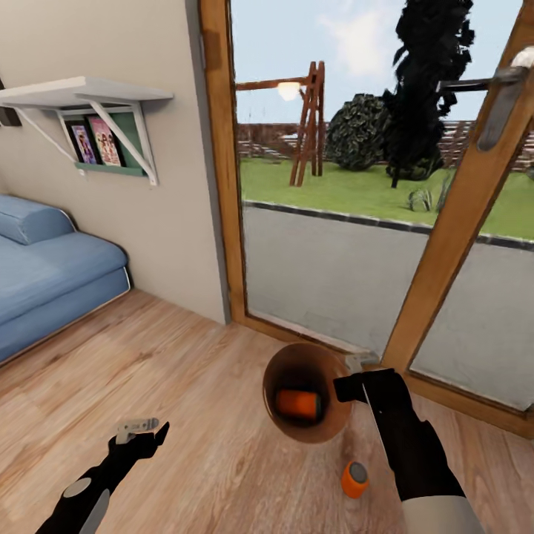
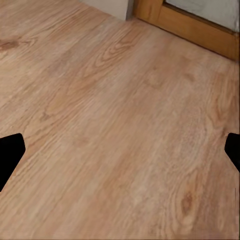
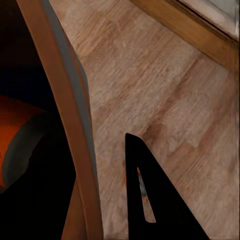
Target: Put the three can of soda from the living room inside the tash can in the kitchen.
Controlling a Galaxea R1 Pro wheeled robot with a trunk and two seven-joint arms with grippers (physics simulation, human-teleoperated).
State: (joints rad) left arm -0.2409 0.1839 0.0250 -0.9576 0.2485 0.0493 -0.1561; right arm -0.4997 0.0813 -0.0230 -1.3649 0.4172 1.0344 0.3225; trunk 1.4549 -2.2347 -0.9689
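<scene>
A: Where's everything?
B: Living room, by the glass garden doors (image 1: 356, 185). The trash can (image 1: 276, 415) hangs off the wood floor (image 1: 193, 400), right gripper (image 1: 354, 386) clamped on its rim; the right wrist view has the rim (image 3: 70, 125) running between the fingers. One orange can (image 1: 299, 404) lies on its side inside. A second orange can (image 1: 354, 478) stands on the floor just beside the bin, under the right forearm. Blue can, not spotted.
A: Left side?
B: Left gripper (image 1: 141, 430) hovers low over bare floor, fingers apart, holding nothing; the left wrist view has its dark fingertips (image 2: 10, 155) at the frame edges.
A: Handling?
B: My guess: cans are light, stiff, smooth, round, so they roll and slip. Take the standing one across the mid-body, not by the grey top. The bin looks rigid and light; with a one-sided rim pinch it'll tip, and the loose can inside will shift.
A: Sofa?
B: Blue sofa (image 1: 52, 274) far left, well apart.
</scene>
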